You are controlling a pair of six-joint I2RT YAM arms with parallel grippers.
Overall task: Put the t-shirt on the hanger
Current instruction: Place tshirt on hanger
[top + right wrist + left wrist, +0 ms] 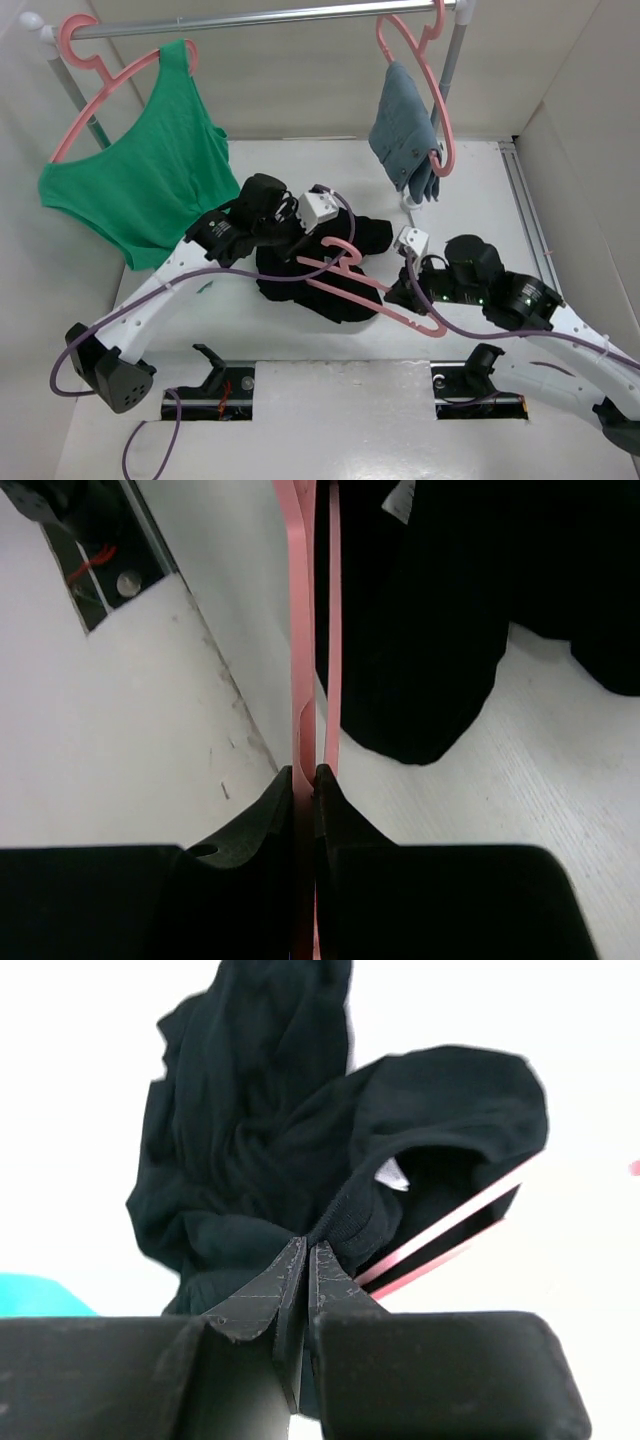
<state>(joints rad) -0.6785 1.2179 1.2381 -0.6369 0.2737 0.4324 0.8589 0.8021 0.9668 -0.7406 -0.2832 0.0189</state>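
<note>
Both pinching: L claw (305, 1252) crumpled black t-shirt (240, 1160), R claw (305, 776) thin pink hanger (298, 630).

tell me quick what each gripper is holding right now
left gripper: shut on the collar edge of the black t-shirt
right gripper: shut on the salmon-pink hanger

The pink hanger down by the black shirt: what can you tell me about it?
The hanger looks like thin salmon-pink plastic, with rounded shoulders and a curled hook. It sits slantwise low over the white table, not on the rail. The right gripper is clamped on one shoulder end. The other end runs into the bunched black t-shirt, with the hook showing above the fabric.
</note>
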